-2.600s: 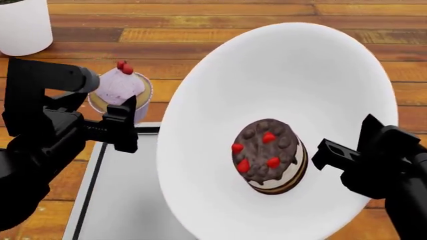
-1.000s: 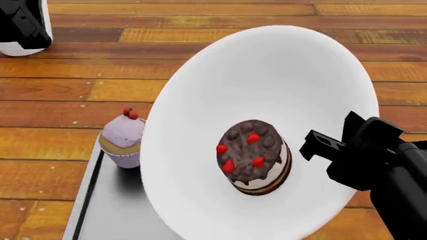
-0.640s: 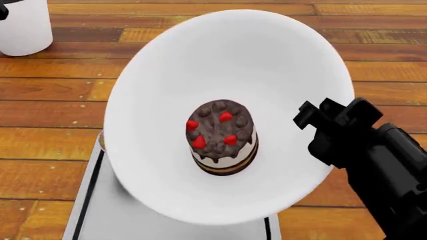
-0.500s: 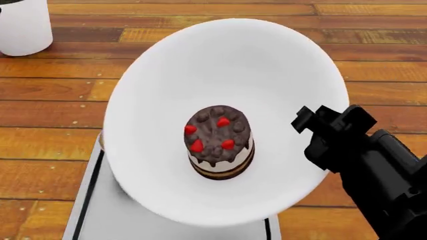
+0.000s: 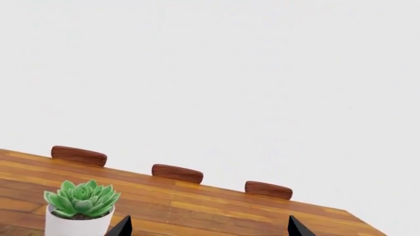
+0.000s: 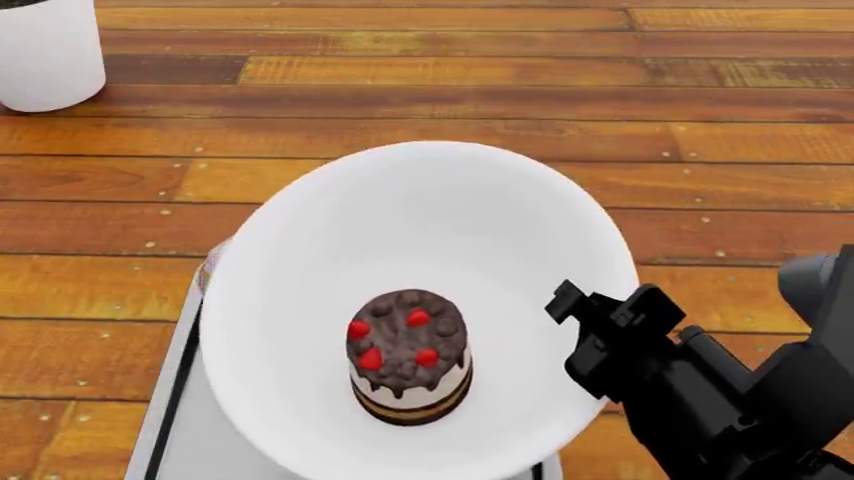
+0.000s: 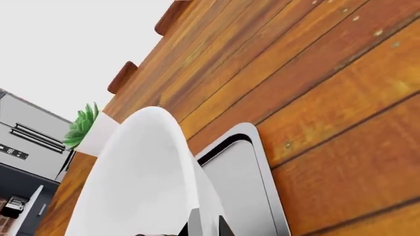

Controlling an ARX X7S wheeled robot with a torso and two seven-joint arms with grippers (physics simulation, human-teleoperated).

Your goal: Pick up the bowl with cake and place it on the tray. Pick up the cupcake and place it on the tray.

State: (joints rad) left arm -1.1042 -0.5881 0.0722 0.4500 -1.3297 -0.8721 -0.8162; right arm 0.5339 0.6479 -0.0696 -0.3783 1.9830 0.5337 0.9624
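The bowl (image 6: 414, 300) hangs above the tray (image 6: 167, 420), which lies on the tabletop (image 6: 400, 90) directly beneath it. Only the tray's left rim and a short part of its right rim show past the bowl in the head view. The right wrist view shows the tray's far rounded corner (image 7: 246, 147) beyond the bowl's wall, with a gap between the two, so the bowl is judged not yet set down. The coming move is therefore a straight lowering, with little sideways correction needed.

The cake (image 6: 407, 355) sits upright in the bowl, nearer its front.

The right end effector (image 6: 587, 310) grips the bowl at its right rim. Its jaws are closed onto the thin wall, one inside and one outside, as the right wrist view shows at the rim (image 7: 196, 216).

The left end effector is raised well clear of the work. Only two dark finger points (image 5: 121, 228) show in the left wrist view, set wide apart with nothing between them.

The cupcake (image 6: 208, 270) is almost wholly hidden behind the bowl's left edge; only a sliver shows, over the tray's far left corner. Whether it rests on the tray cannot be told.
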